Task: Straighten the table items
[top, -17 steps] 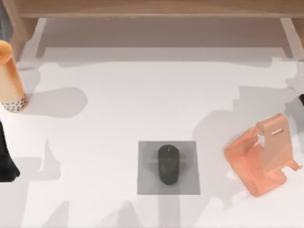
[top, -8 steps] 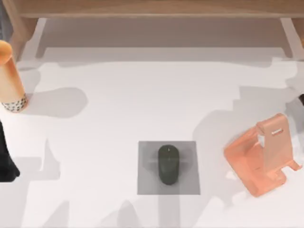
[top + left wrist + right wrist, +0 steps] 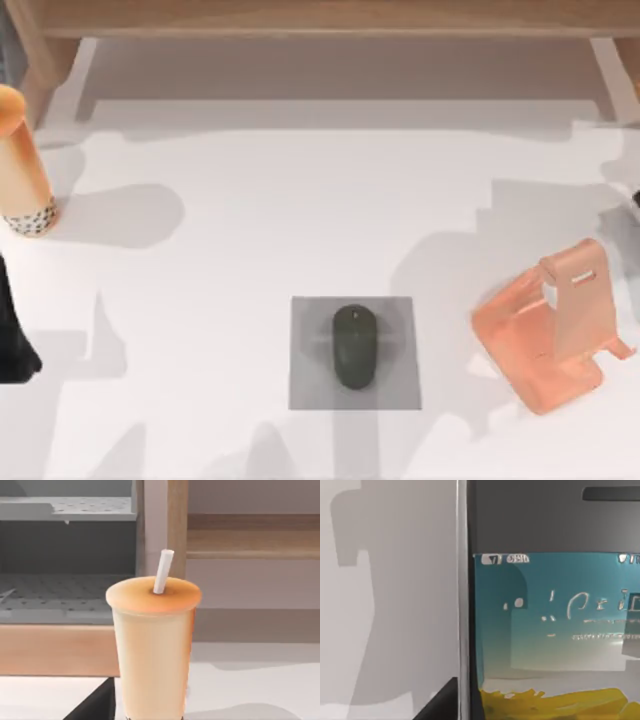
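The dark-grey mouse (image 3: 355,346) lies on the flat grey pad (image 3: 310,385) at the front middle of the table. The tall tan-orange cylinder (image 3: 20,160) with a speckled base stands at the far left; in the left wrist view it is a lidded cup (image 3: 152,645) with a white straw, close ahead. The smartphone (image 3: 550,620), silver-edged with a teal and yellow screen, sits very close in the right wrist view. A dark part of my left arm (image 3: 10,335) shows at the left edge, in front of the cylinder. A dark sliver of my right arm (image 3: 635,203) shows at the right edge.
The salmon-orange angled stand (image 3: 555,325) sits at the front right, with nothing on it. A wooden shelf (image 3: 320,20) runs along the back of the table. Arm shadows fall across the right half of the white tabletop.
The shadows on the right side of the table have shifted slightly to the left. The mouse, the cylinder and the stand have not moved.
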Motion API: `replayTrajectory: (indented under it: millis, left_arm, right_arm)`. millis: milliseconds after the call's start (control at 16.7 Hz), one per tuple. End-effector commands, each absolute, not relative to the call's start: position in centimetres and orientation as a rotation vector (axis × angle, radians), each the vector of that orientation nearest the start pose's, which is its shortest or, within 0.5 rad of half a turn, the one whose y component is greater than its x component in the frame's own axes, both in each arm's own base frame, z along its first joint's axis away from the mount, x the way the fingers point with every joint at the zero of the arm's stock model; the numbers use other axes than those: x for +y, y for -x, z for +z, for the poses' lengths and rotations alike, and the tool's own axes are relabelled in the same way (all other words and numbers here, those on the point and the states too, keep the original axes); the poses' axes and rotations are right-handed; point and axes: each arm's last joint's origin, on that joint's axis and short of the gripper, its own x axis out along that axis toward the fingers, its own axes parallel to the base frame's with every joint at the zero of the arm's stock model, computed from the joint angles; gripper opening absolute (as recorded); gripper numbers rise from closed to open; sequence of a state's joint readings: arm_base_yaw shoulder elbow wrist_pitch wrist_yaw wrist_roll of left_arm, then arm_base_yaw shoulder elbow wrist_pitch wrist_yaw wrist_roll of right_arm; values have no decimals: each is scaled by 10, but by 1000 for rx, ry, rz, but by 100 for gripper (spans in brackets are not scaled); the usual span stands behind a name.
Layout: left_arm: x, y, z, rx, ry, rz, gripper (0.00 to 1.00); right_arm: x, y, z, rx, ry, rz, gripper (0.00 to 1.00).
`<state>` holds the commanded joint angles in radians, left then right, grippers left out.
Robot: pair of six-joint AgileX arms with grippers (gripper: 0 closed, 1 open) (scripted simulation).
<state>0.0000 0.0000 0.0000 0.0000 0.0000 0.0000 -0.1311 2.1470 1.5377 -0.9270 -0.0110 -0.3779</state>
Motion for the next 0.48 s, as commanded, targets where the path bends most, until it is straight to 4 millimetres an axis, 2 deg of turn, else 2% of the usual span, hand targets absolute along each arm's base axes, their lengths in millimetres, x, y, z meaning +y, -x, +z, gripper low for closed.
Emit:
replayTrajectory:
  millis: [180, 480]
  left_arm:
    - [-1, -106, 160, 0, 0, 0, 100]
    - [-1, -106, 160, 0, 0, 0, 100]
  right_arm:
    - [-49, -405, 144, 1525, 196, 204, 0]
    - [-48, -404, 144, 1520, 195, 199, 0]
